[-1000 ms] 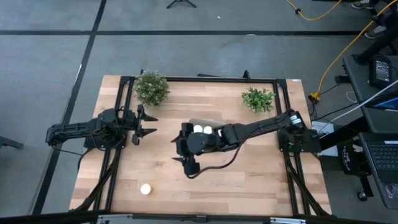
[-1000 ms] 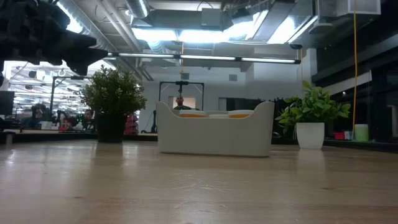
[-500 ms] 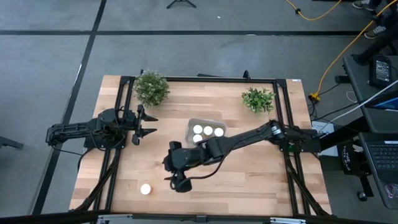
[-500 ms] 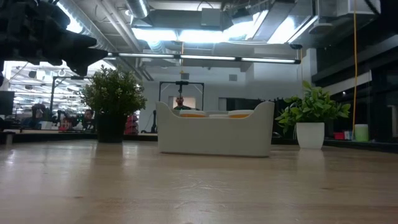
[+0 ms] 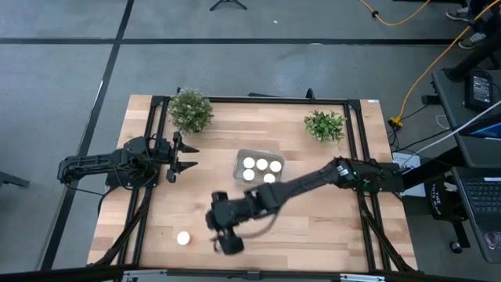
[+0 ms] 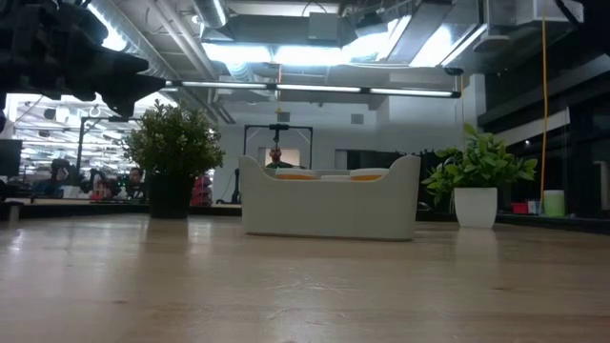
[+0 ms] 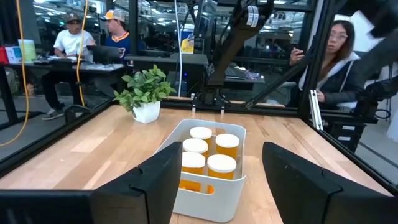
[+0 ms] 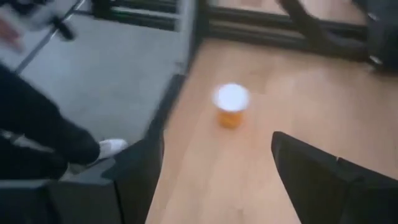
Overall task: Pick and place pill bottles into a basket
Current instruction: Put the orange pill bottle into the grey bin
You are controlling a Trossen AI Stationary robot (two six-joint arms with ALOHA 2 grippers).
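A wooden bench [image 5: 329, 227] is carrying a basket [image 5: 238, 164] near its middle and two potted plants [image 5: 190, 110] [image 5: 325, 124] along the far edge. One lone pill bottle [image 5: 183, 238] is standing upright near the front edge, well apart from the basket.

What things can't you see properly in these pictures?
- High view: the right gripper is a dark blur, so its fingers cannot be read.
- Low view: the basket wall hides all but the bottles' tops.
- Right wrist view: the lone pill bottle is blurred; any label is unreadable.
- Left wrist view: the front bottles hide part of the back ones in the basket.
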